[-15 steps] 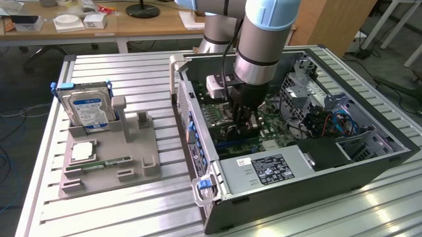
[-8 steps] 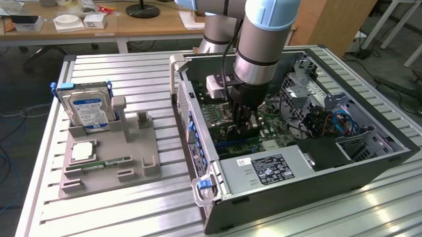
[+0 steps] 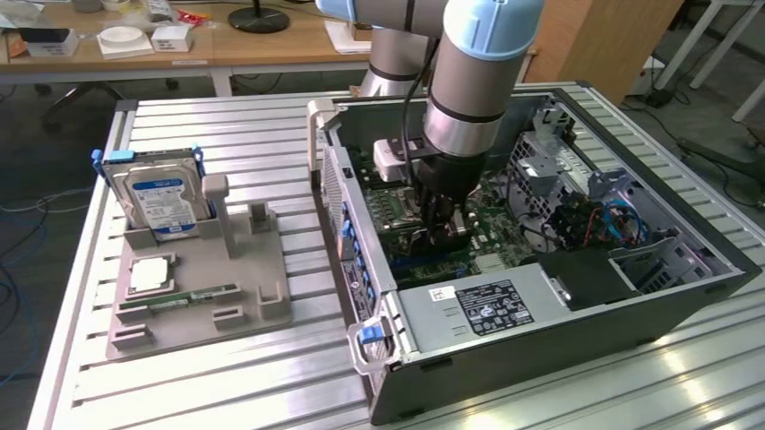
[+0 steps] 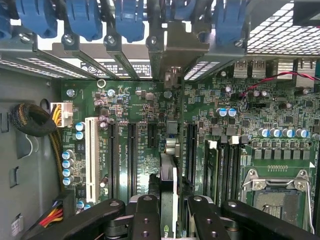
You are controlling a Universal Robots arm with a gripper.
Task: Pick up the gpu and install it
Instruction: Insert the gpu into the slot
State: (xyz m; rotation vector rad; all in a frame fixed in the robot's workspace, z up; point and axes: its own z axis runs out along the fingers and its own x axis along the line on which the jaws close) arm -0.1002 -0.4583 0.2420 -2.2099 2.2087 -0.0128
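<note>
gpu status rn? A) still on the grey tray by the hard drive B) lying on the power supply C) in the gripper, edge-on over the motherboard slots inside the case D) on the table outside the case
C: the wrist view shows the gripper clamped on the gpu, edge-on above the motherboard slots.

The exterior view looks down from above and from some way off, taking in the ribbed metal counter (image 3: 239,134), the open computer case (image 3: 574,296) lying on its side and the grey holder tray (image 3: 203,296) at the exterior view's left, with desks and floor behind. The arm (image 3: 472,72) reaches down into the case near the middle of that picture. The wrist view sits on the arm, very close, facing straight onto the green motherboard (image 4: 145,120) inside the case, with the black pincer (image 4: 167,210) at the picture's edge. Both views share the motherboard (image 3: 502,237) and the case's inside.
</note>
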